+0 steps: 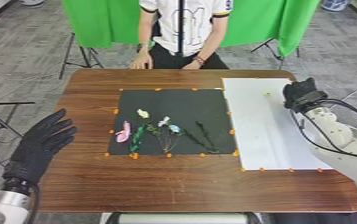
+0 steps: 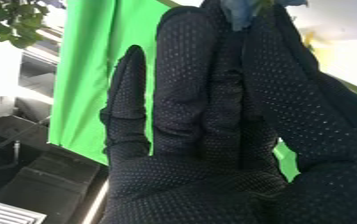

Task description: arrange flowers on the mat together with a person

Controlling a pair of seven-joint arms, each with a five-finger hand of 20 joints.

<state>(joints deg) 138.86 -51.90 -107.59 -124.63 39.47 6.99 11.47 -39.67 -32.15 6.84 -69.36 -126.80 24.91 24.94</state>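
Because the blue flower [image 2: 238,11] sits right at the tips of my right robot hand [image 1: 301,93], I judge it should be treated as something very light, soft in the petals and easily crushed. Its stem I cannot make out. I would expect it to be thin and somewhat springy, so the better hold would be low on the stem, just under the bloom, with only a light pinch; squeezing the petals could bend them or let them slip out.

That robot hand is nearly closed in a pinch: the fingers reach out long and almost straight, the thumb lies close against them, and the petals show between the tips. How firm the grip is, I cannot tell. It is over the far right part of the desk [image 1: 166,187], by the right edge of the white sheet [image 1: 272,145].

To the left of that sheet lies the black mat [image 1: 197,107]. On it, a pink flower [image 1: 123,134] is at the left, with a leafy green sprig [image 1: 137,140] just beside it, a cream flower [image 1: 143,113] farther back, and a dark green stem [image 1: 204,135] toward the right. Laying my bloom down calls for a gentle release, I think, so that it doesn't roll or catch on the glove fabric.

Farther left, my left robot hand [image 1: 37,147] is open and relaxed beside the desk's left edge, holding nothing.
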